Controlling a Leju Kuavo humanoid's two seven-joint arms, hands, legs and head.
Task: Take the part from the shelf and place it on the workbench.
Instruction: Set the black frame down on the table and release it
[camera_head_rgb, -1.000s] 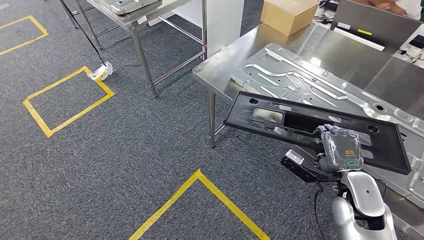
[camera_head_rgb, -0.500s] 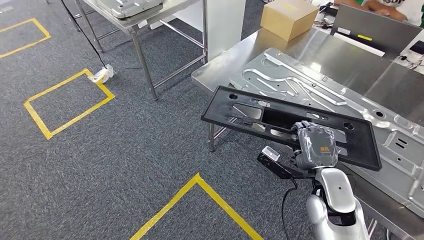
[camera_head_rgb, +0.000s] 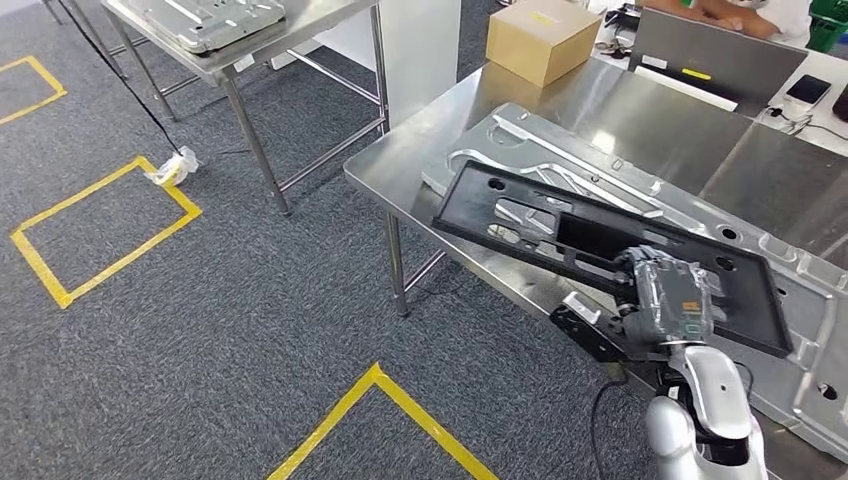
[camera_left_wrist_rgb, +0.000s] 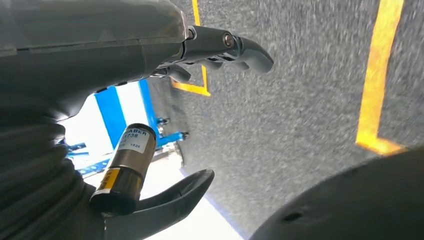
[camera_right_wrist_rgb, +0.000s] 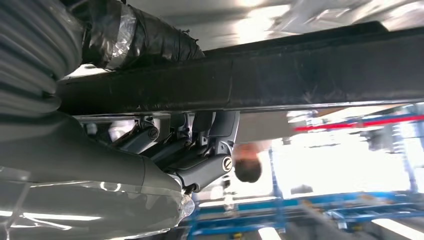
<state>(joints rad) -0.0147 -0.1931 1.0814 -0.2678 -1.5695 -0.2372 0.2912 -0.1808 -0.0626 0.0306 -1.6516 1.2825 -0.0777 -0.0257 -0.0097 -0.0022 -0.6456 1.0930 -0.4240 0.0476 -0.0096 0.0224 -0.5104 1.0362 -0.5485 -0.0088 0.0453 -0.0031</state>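
Black part (camera_head_rgb: 600, 240), right of frame: gripped along its near edge by right hand (camera_head_rgb: 668, 300) fingers, hovering tilted over steel table (camera_head_rgb: 440, 135); one-sided hold risks slipping onto the silver panel (camera_head_rgb: 690, 165) beneath.

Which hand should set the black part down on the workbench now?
Right. The right hand already grips the black part above the workbench, over the metal sheet. The left hand hangs over the carpet, holding nothing.

The steel workbench (camera_head_rgb: 440, 135) bears a stamped metal panel (camera_head_rgb: 640, 170) and cardboard box (camera_head_rgb: 541, 38).
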